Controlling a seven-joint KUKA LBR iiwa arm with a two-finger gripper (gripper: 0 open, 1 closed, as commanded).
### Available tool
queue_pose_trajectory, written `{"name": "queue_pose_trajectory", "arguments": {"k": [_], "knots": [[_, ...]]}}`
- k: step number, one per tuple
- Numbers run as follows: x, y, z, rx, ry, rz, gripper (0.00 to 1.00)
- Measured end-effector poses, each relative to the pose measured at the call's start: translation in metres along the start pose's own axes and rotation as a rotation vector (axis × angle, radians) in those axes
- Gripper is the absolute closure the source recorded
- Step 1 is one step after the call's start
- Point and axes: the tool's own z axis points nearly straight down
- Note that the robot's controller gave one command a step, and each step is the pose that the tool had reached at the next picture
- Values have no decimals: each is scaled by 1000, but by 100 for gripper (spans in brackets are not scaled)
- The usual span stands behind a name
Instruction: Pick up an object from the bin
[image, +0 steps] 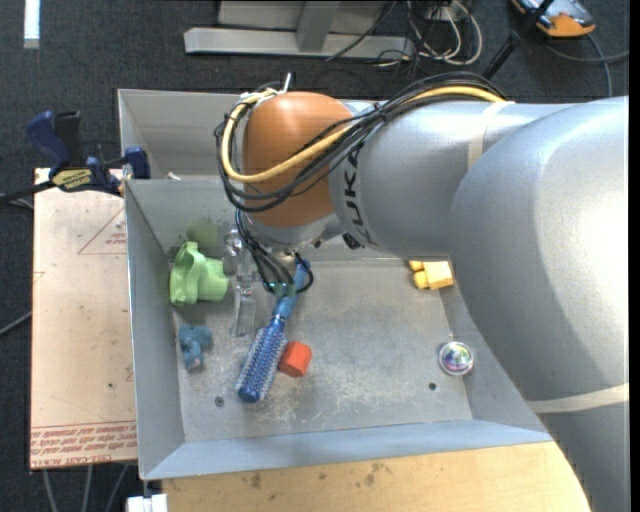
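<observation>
Where tool hangs, blue hairbrush just beside, green toy near

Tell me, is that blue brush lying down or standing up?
Lying down, it seems. The blue brush stretches slantwise across the bin floor, bristle head beside the orange block; whether the handle end is raised, cannot tell.

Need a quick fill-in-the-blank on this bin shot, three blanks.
1. The hairbrush in the bin is ___.
2. The gripper hangs between that brush and a ___ plastic piece.
3. The small block by the far wall is ___.
Missing words: blue; green; yellow.
</observation>
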Motion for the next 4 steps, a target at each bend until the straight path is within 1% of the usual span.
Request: {"name": "queue_pose_trajectory", "arguments": {"k": [1,2,3,4], "knots": [[-9,-18,72,1,-4,-106,0],[14,51,67,3,-10,-354,0],[13,51,66,1,-10,-351,100],[1,5,-115,0,-20,-370,100]]}}
